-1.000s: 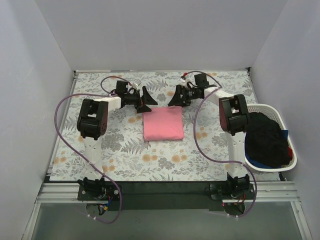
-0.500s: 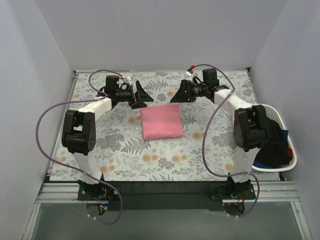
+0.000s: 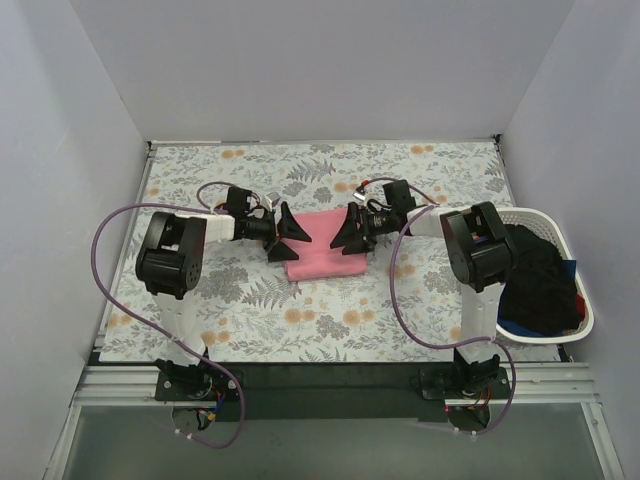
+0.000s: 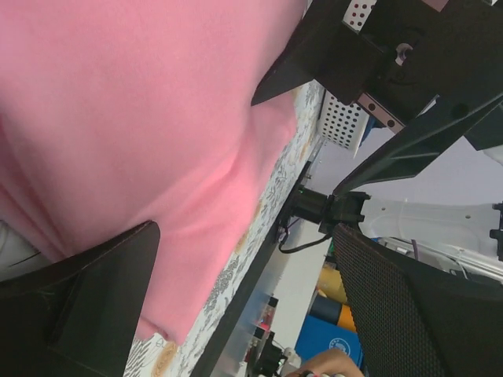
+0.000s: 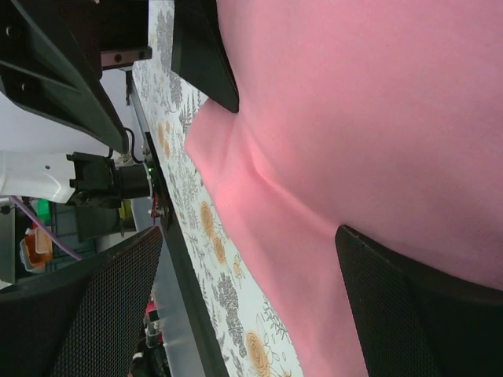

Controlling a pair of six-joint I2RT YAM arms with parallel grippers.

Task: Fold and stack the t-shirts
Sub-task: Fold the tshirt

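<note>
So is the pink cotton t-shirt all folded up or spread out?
Folded. The salmon-pink cotton t-shirt lies as a compact rectangle on the grey-and-orange floral tablecloth, with no sleeves or collar showing.

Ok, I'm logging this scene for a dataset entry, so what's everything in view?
pink t-shirt: one, salmon-pink, folded, mid-tablecloth
dark shirts: a heap, count unclear, black with blue and red showing, in the basket
laundry basket: one, white, right side of the table
tablecloth: one, grey-and-orange floral, covering the table
left pincer: one, black, open, at the pink t-shirt's left side
right pincer: one, black, open, at its right side
</note>
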